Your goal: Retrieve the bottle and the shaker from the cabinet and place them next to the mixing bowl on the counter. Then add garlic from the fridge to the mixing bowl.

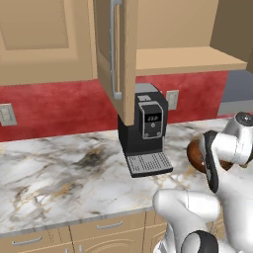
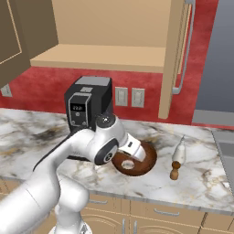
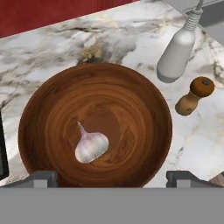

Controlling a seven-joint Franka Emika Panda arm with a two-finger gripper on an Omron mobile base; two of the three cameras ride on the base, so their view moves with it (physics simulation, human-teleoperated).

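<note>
The dark reddish-brown mixing bowl (image 3: pixel 131 100) sits on the marble counter (image 3: pixel 57 48), directly below my gripper (image 3: pixel 113 178). Its fingertips (image 3: pixel 41 177) stand wide apart and hold nothing, so it is open. A pale garlic bulb (image 3: pixel 91 146) lies loose inside the bowl, left of its centre. Beside the bowl's rim stand the white-grey bottle (image 3: pixel 177 54) and the brown shaker (image 3: pixel 194 95). From the right base view, the bowl (image 2: pixel 145 165) lies under my hand, with the bottle (image 2: pixel 179 152) and shaker (image 2: pixel 175 172) to its right. The cabinet (image 2: pixel 100 57) is open. The fridge is out of view.
A black coffee machine (image 1: pixel 143 131) stands on the counter (image 1: pixel 64 173) left of the bowl (image 1: pixel 193 154), under the open cabinet door (image 1: pixel 116 54). A sink edge (image 2: pixel 226 151) lies at the far right. Drawers (image 1: pixel 108 226) run below the counter's front edge.
</note>
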